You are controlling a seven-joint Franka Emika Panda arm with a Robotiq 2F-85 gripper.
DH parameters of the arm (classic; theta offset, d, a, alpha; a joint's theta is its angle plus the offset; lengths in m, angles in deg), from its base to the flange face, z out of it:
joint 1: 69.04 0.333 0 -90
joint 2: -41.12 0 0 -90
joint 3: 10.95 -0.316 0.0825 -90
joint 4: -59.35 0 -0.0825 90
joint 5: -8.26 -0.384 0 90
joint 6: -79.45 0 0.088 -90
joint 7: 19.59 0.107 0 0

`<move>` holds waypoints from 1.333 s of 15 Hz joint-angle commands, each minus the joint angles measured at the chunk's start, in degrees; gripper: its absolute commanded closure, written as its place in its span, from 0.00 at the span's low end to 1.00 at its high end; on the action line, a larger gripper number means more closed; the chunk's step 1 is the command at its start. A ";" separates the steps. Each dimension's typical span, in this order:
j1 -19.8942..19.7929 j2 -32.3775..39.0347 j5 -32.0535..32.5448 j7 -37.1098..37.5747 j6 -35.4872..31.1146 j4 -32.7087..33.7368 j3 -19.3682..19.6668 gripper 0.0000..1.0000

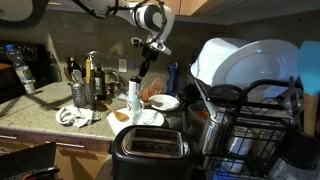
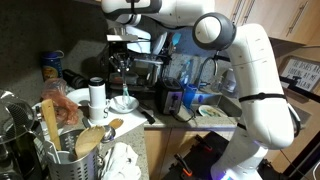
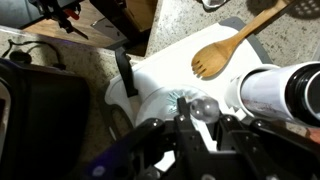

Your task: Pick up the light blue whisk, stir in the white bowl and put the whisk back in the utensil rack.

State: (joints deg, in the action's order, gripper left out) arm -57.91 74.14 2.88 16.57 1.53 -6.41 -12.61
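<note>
The gripper (image 3: 188, 132) fills the bottom of the wrist view, its fingers pinched on the handle of the whisk (image 3: 197, 106). The whisk hangs with its head down inside the bowl (image 3: 150, 92). A white cylinder (image 3: 280, 90) stands just beside the bowl, and a wooden spork (image 3: 222, 55) shows past its rim. In an exterior view the rack (image 1: 82, 95) stands on the counter, apart from the bowl, with bottles (image 1: 90, 72) behind it. A toaster (image 1: 150, 148) and a dish rack (image 1: 250, 115) crowd the foreground.
</note>
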 commanded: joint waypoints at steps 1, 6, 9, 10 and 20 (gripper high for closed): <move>0.46 0.98 1.22 3.16 1.38 1.52 1.36 0.89; 0.00 0.03 1.51 5.59 0.05 -1.71 2.62 0.89; 0.01 -0.44 2.40 7.65 -0.97 -3.24 3.58 0.89; 0.00 -0.55 2.81 8.23 -1.55 -3.78 3.82 0.89; -0.23 -0.79 1.10 13.38 -10.18 -6.95 2.84 0.89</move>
State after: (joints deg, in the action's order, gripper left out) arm -58.02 75.20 5.13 28.05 -5.65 -10.47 -8.99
